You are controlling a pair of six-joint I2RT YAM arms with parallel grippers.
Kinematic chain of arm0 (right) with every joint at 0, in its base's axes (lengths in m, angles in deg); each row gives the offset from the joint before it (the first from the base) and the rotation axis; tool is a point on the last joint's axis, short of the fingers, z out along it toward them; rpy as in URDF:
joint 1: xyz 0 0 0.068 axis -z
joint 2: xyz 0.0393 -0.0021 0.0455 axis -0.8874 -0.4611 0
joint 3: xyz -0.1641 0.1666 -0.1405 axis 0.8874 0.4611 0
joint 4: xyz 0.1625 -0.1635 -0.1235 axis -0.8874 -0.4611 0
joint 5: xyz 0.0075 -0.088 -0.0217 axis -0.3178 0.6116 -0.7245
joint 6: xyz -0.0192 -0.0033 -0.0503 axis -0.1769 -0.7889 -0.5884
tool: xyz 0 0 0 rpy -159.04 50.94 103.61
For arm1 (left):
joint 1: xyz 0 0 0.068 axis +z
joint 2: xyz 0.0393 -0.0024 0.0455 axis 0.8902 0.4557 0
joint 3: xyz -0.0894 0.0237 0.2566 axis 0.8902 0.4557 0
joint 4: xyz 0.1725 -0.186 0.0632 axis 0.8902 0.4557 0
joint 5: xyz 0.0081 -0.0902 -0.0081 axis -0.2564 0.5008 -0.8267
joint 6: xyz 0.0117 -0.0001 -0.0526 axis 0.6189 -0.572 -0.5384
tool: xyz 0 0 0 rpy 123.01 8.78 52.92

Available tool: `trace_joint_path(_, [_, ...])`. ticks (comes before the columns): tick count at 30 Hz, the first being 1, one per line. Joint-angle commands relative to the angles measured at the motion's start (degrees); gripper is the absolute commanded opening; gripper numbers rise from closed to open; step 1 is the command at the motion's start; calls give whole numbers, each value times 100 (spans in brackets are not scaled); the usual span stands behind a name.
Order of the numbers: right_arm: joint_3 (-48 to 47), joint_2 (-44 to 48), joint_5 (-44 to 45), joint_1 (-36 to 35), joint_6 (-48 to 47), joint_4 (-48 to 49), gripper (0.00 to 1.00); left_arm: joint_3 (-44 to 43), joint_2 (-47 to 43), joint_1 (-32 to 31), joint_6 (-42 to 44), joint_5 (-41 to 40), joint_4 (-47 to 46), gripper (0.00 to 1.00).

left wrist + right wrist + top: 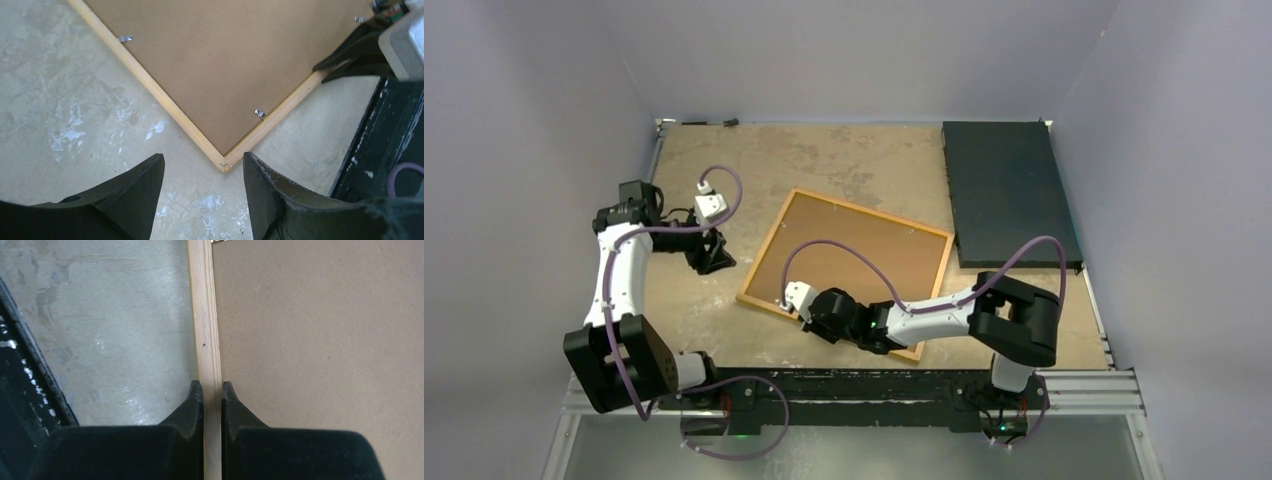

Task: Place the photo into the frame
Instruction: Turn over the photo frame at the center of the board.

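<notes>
The frame [767, 247] lies face down near the table's middle, its light wood reverse [165, 102] up and a brown backing board [864, 250] sitting inside it. My right gripper [802, 312] is at the frame's near long edge. In the right wrist view its jaws [212, 386] are shut on the wooden rail [205, 315], one finger outside it and one over the board. My left gripper [714, 262] hovers open over bare table just off the frame's left corner [223, 162], with nothing between its fingers [145, 180]. The photo is out of view.
A dark rectangular mat [1009, 190] lies at the back right of the table. Small metal tabs [259, 113] stand along the frame's inner edge. The black front rail [385, 145] runs close in front of the frame's near edge. Grey walls enclose the table.
</notes>
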Motion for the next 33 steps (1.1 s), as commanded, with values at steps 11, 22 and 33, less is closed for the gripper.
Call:
trace_joint_path(11, [-974,545,-904,416,273,-738,0,2286,-2110,11,3899,35,-457,61])
trace_joint_path(22, [-1385,674,-1822,801,530,-810,0,3608,-3366,17,6189,134,-1422,61])
trace_joint_path(33, [-1912,580,-2258,865,564,-1079,0,4169,-3441,-271,6641,171,-2928,62])
